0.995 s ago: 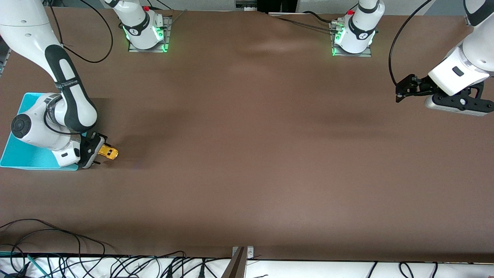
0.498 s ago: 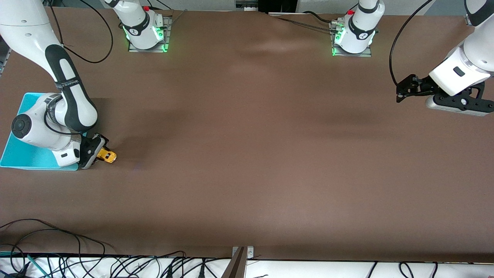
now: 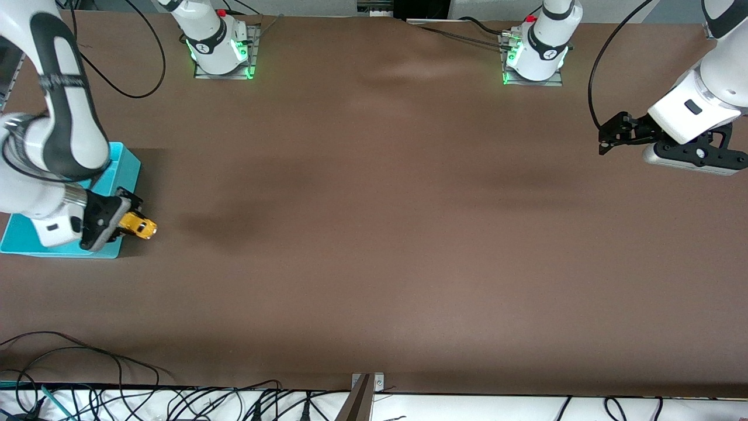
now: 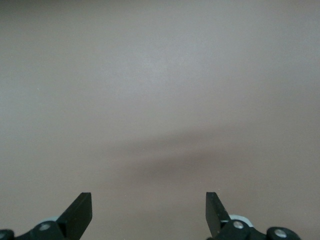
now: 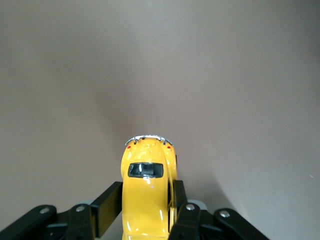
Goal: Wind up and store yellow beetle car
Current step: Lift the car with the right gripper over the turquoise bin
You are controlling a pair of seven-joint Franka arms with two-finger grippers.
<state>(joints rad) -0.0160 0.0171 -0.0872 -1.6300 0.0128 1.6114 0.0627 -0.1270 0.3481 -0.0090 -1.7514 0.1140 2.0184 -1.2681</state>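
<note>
My right gripper [image 3: 125, 220] is shut on the yellow beetle car [image 3: 140, 226] and holds it up in the air beside the turquoise bin [image 3: 120, 169], over the table by the bin's edge. In the right wrist view the car [image 5: 147, 192] sits between the two black fingers [image 5: 107, 207], its dark window up and its chrome bumper pointing away. My left gripper [image 3: 608, 137] is open and empty, held over the table at the left arm's end; it waits. In the left wrist view its fingertips [image 4: 80, 212] stand wide apart over bare brown table.
The turquoise bin sits at the right arm's end of the table, partly hidden by the right arm. Both arm bases [image 3: 219, 47] stand along the table's edge farthest from the front camera. Cables [image 3: 87, 374] lie along the edge nearest it.
My right arm has lifted and drawn the car toward the bin; the arm's elbow swung up and away. The left arm has barely moved.
</note>
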